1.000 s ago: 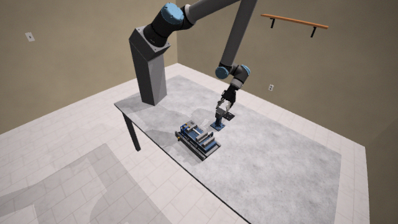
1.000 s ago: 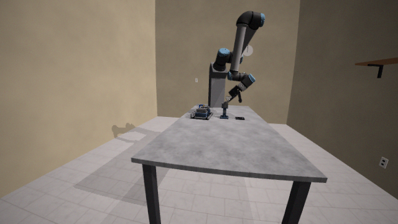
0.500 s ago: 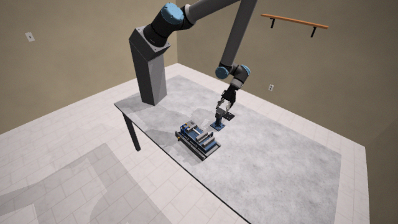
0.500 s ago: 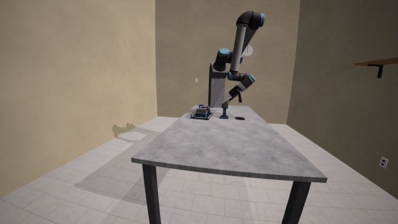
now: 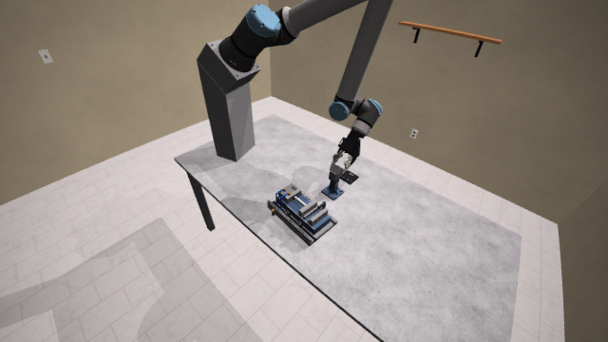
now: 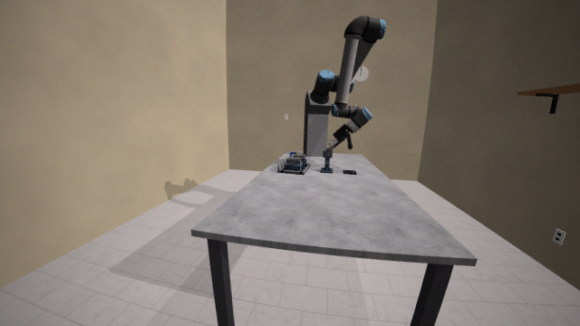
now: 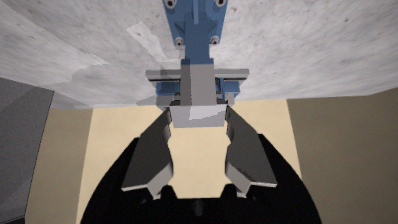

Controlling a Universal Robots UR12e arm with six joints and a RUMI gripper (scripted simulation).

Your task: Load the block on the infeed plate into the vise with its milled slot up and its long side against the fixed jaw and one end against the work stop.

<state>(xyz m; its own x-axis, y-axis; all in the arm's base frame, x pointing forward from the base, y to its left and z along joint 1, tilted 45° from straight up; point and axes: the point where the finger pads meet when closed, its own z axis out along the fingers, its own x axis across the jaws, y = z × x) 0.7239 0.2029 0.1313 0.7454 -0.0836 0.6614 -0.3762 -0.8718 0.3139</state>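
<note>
The part [image 5: 336, 171] [image 6: 327, 153] [image 7: 199, 116] is up at the head of the blue V-block stand [image 5: 332, 192] [image 6: 326, 170] [image 7: 197, 47], away from the vise. From where I'm looking, over the table [image 5: 418, 247] [image 6: 335, 208] [image 7: 325, 50], I'll take things left to right with that stand as my marker. Farthest left of it rises the grey pedestal [image 5: 219, 114] [image 6: 317, 131], with the arm [image 5: 363, 62] [image 6: 348, 68] reaching out from its top. Nearer, just left of the stand, sits the vise [image 5: 293, 207] [image 6: 294, 167] [image 7: 166, 89]. Its two grey jaws stand apart, and I can make out no part between them.

At the stand itself, the gripper [image 5: 338, 166] [image 6: 330, 147] [image 7: 198, 107] slants down to the head, its fingers partway open and shut on the part, one against each side. They have it near the upper end. Just where the part ends and the V-block's own head begins is hard to tell from here, and I can't make out which way the milled slot faces. Right of the stand, close by, a small black plate [image 5: 351, 177] [image 6: 349, 172] lies flat on the table, the part well clear of it.

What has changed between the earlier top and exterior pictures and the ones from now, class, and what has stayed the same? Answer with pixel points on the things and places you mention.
Nothing visibly changed. The claw [image 5: 340, 165] [image 6: 331, 148] [image 7: 198, 107] is at the top of the blue stand [image 5: 332, 192] [image 6: 326, 170] [image 7: 197, 47], closed on the block [image 7: 200, 120]; the arm [image 5: 359, 59] [image 6: 348, 68], stand and vise [image 5: 320, 221] [image 6: 294, 167] stayed as they were.
</note>
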